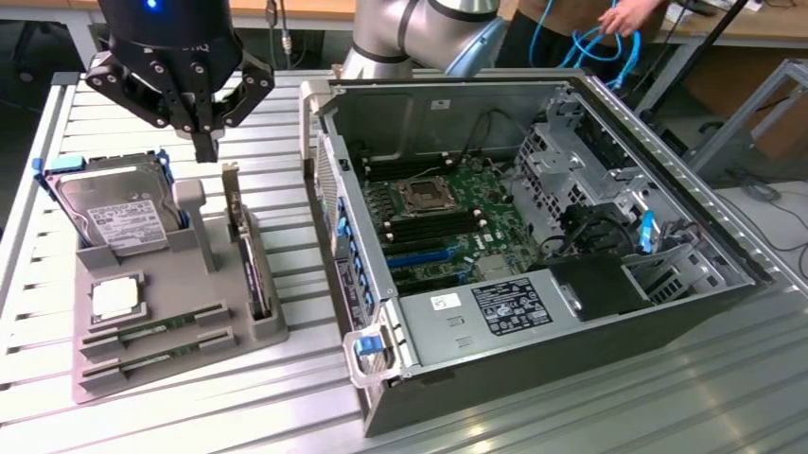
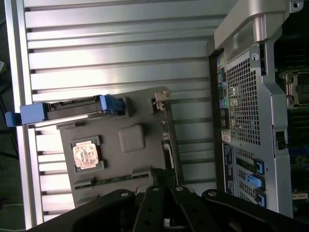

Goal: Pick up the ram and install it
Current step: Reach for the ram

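Note:
Two ram sticks stand on their long edges in slots at the near end of a grey holder (image 1: pixel 189 284): one ram stick (image 1: pixel 149 333) and a second (image 1: pixel 146 360) just below it. In the wrist view a ram stick (image 2: pixel 113 180) shows as a thin green strip along the holder's edge (image 2: pixel 130 140). My black gripper (image 1: pixel 204 142) hangs shut above the far end of the holder, between the hard drive and the upright card, holding nothing. Its tips (image 2: pixel 163 175) sit close together in the wrist view.
The holder also carries a hard drive (image 1: pixel 116 213) with blue rails, a silver processor (image 1: pixel 115 299) and an upright dark expansion card (image 1: pixel 246 255). An open computer case (image 1: pixel 505 378) with its motherboard (image 1: pixel 442 227) stands on the exterior view's right. A person's hand (image 1: pixel 622 19) holds blue cable behind.

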Robot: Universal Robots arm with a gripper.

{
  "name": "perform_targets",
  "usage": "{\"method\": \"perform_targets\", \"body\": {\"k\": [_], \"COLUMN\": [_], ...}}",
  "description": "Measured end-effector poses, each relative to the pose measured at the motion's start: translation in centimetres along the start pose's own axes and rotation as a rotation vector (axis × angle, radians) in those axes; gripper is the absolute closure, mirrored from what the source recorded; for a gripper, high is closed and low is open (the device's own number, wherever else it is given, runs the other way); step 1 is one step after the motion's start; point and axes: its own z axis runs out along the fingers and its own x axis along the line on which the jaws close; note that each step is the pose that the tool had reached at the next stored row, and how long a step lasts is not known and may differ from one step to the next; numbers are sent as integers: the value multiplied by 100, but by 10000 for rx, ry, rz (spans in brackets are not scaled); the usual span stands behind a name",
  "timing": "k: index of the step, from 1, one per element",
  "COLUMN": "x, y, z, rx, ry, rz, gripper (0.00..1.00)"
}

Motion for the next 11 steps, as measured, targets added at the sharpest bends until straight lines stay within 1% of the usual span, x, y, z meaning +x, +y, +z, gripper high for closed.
{"method": "perform_targets", "body": {"k": [11], "x": [-4], "y": [-47], "z": [-2], "rx": [2], "ry": [1], "rz": [0], "gripper": [90]}}
